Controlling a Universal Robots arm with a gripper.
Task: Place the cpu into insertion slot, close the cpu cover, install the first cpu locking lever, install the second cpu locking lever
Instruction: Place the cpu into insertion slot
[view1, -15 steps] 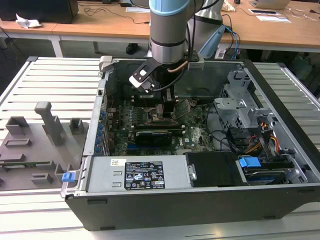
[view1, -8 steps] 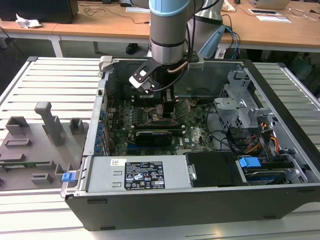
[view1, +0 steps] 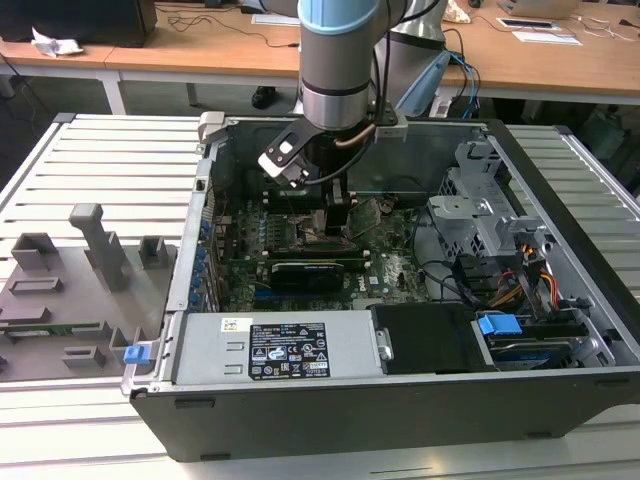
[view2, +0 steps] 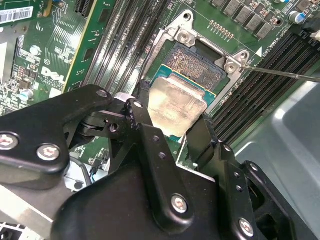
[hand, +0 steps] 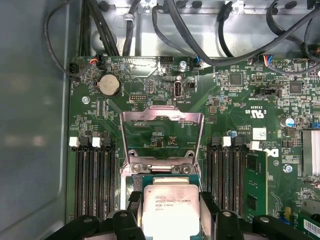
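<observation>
- In the exterior view, a grey and light-blue robot arm (view1: 335, 60) hangs down from the upper middle of the frame into an open dark grey computer case (view1: 400, 410). Its black two-finger gripper (view1: 338, 215) sits low over the green motherboard (view1: 400, 270) near the frame's centre.
- In the second wrist view, the gripper (view2: 172, 112) is closed part-way. Its fingers (view2: 141, 115) pinch the cpu (view2: 176, 102), a small flat square chip with a silvery-beige metal top, by two opposite edges. This grip likely leaves the underside free to meet the socket.
- The chip hangs over the nearer part of the insertion slot (view2: 195, 60), a square black-framed socket with a dull metallic centre. The farther part lies bare. I cannot tell whether chip and socket touch.
- In the first wrist view, the cpu cover (hand: 161, 114), a thin silver metal frame plate with a cut-out centre, stands hinged upright just beyond the chip. This leaves the socket open for loading.
</observation>
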